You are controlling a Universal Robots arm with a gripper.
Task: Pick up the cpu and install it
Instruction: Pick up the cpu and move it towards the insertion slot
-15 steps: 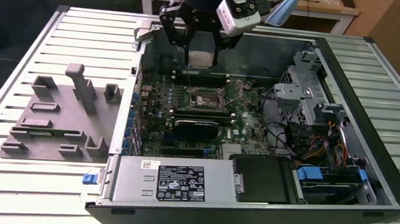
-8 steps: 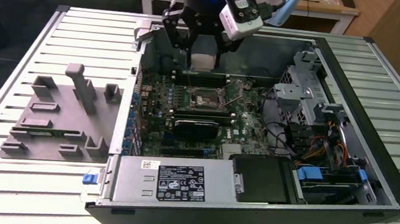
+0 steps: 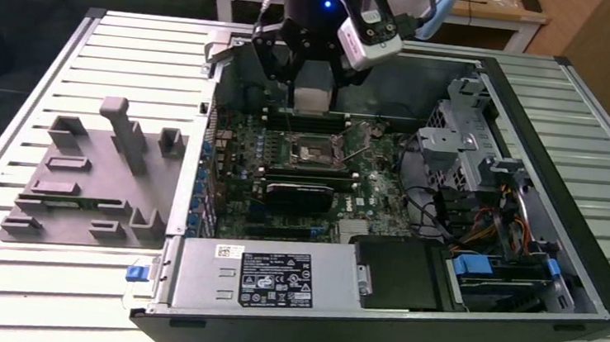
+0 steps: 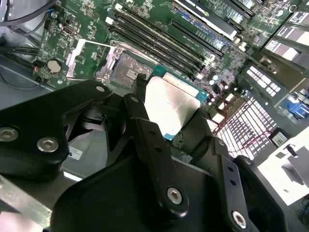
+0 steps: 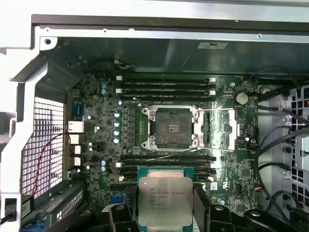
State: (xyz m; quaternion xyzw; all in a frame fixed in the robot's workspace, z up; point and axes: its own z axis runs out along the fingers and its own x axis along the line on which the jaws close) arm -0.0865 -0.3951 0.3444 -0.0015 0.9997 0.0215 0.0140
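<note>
Nearest the first wrist view's lens, the black two-fingered gripper point(image 5: 164, 212) is clamped on the small flat square cpu point(image 5: 165, 200) with a shiny silver-grey metal top and a thin green rim. One black finger point(image 5: 202, 205) presses against each of two opposite edges. In the second wrist view the chip's metal top faces away from the board and catches the light. The cpu is held in the air above the green motherboard point(image 5: 96, 104), clear of it and not seated in anything.

Just beyond the chip runs a bank of long black memory slots point(image 5: 166, 162). Past those lies the square metal-framed cpu socket point(image 5: 170, 127), bare and uncovered (its dark contact field shows in full). The socket's silver load plate point(image 5: 219, 128) is swung open and lies flat beside it. A second bank of black memory slots point(image 5: 166, 87) sits on the socket's far side, and behind it rises the grey sheet-metal wall point(image 5: 145, 50) of the case.

In the exterior view the black tower computer case point(image 3: 564, 235) lies on its side with its panel off. It rests on a pale slatted metal table point(image 3: 51, 298). A grey boxed power supply point(image 3: 263, 275) fills the case's closest corner. A grey plastic fixture tray point(image 3: 89, 173) rests on the table to the exterior view's left of the case.
</note>
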